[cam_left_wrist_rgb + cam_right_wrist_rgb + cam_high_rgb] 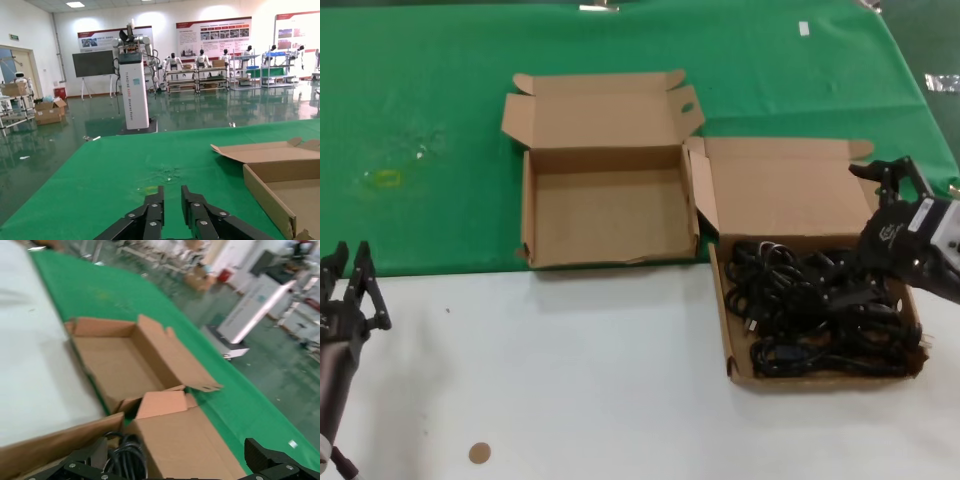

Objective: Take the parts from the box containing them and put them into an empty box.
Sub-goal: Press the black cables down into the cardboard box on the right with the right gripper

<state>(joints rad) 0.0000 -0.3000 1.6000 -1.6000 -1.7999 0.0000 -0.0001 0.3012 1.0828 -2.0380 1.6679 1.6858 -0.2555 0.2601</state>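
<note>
The parts, black power cords (pixel 810 310), lie tangled in the right-hand cardboard box (pixel 725 330), whose lid stands open behind them. The empty box (pixel 605 215) sits to its left, lid open with ear tabs at both corners. My right gripper (pixel 882 172) hovers open over the back right corner of the box of cords, nothing between its fingers. The right wrist view shows the cords (pixel 122 455), that box's lid (pixel 185 440) between the spread fingers of the right gripper (pixel 172 462), and the empty box (pixel 107 360) beyond. My left gripper (pixel 348 262) (pixel 172 197) rests at the near left, narrowly open and holding nothing.
Green cloth (pixel 440 100) covers the far half of the table and white surface (pixel 570 380) the near half. A small brown disc (pixel 479 453) lies near the front edge. A yellowish mark (pixel 385 180) shows on the cloth at far left. The empty box's wall (pixel 265 192) is right of my left gripper.
</note>
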